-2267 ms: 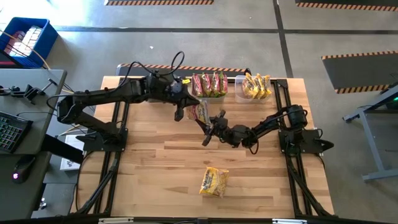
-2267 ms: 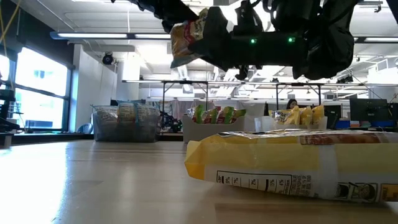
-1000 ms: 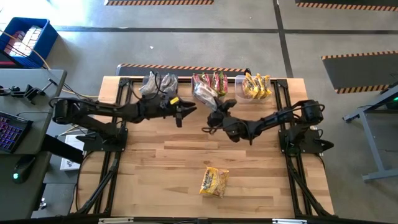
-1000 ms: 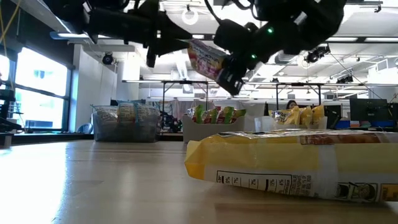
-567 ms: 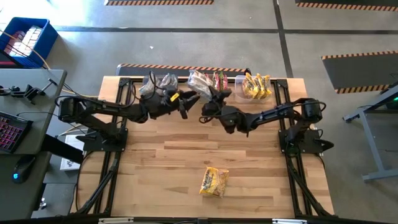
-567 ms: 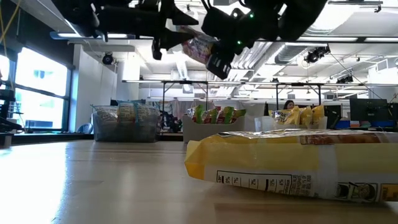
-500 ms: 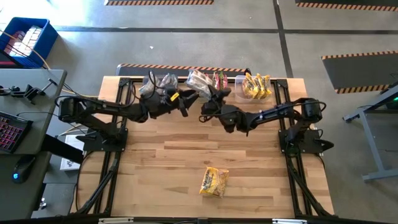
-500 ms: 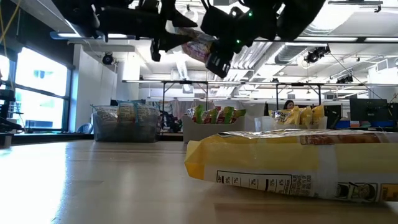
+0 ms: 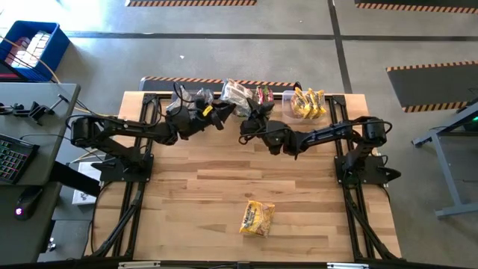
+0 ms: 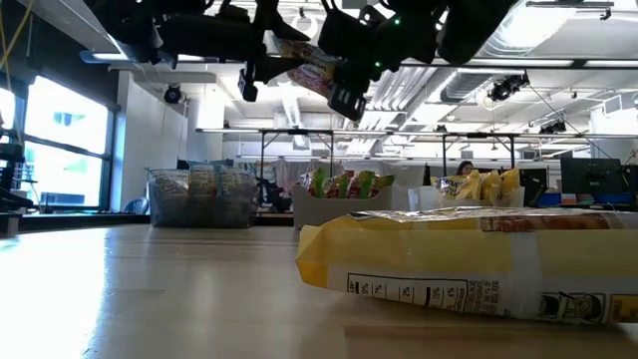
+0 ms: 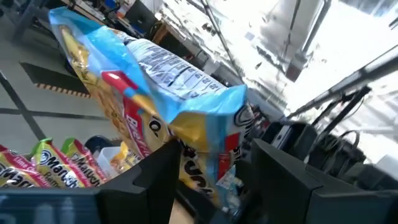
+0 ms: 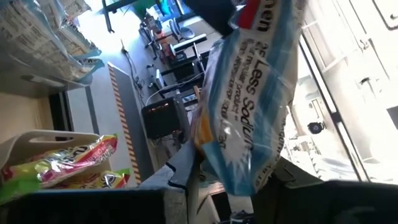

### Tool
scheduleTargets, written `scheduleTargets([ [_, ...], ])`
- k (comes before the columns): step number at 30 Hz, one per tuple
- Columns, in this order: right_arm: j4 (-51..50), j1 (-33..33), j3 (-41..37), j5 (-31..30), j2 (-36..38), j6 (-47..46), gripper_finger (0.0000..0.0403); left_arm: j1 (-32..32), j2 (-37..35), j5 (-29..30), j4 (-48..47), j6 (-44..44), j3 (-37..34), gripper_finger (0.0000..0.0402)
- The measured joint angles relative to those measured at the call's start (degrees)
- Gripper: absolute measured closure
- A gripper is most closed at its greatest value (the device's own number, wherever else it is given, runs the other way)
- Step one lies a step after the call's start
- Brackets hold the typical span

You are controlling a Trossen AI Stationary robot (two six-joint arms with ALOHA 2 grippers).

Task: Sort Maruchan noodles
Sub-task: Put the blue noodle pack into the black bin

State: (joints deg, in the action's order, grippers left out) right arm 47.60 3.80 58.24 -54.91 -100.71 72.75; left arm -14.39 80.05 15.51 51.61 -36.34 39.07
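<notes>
From above I get even, soft light on the pale wooden table [image 9: 194, 202], with faint shadows under the dark arms. At table height the big yellow crinkly noodle packet [image 10: 469, 264] sits close and soft-focused, while ceiling strip lights and the tall left window [image 10: 55, 140] glare brightly, leaving the arms overhead as silhouettes. Both wrist pictures are tilted, blown out in the bright areas, and blurred around the blue-and-yellow packet [image 11: 155, 93].
</notes>
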Motion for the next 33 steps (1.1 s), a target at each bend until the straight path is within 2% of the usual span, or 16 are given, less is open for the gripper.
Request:
scheduleTargets([
  [3,0.26,0.72,0.0,0.57,0.0,1.74,0.0323,0.0,0.04,1.46,0.51,-2.11,0.0,0.0213],
  [8,0.17,1.55,-0.02,1.62,0.0,2.5,0.0323,-0.04,0.04,7.62,0.58,-9.72,0.0,0.0213],
  [12,0.15,1.81,-0.02,2.38,0.0,3.36,0.0323,-0.02,0.04,3.85,0.3,-8.62,0.01,0.0213],
  [17,0.18,1.81,-0.04,3.04,0.0,4.28,0.0323,-0.12,0.03,3.48,0.13,-9.06,0.02,0.0213],
  [20,0.06,1.81,-0.04,3.1,0.0,4.27,0.0323,-0.71,0.04,0.6,-0.03,-10.8,0.02,0.0213],
  [23,-0.38,1.81,-0.09,3.74,0.0,4.38,0.0323,-0.81,0.29,0.93,-0.59,-13.3,0.02,0.0215],
  [33,-0.43,1.83,-0.13,5.06,-0.04,3.89,0.0323,-0.39,0.81,1.15,-1.9,-11.99,0.09,0.0206],
])
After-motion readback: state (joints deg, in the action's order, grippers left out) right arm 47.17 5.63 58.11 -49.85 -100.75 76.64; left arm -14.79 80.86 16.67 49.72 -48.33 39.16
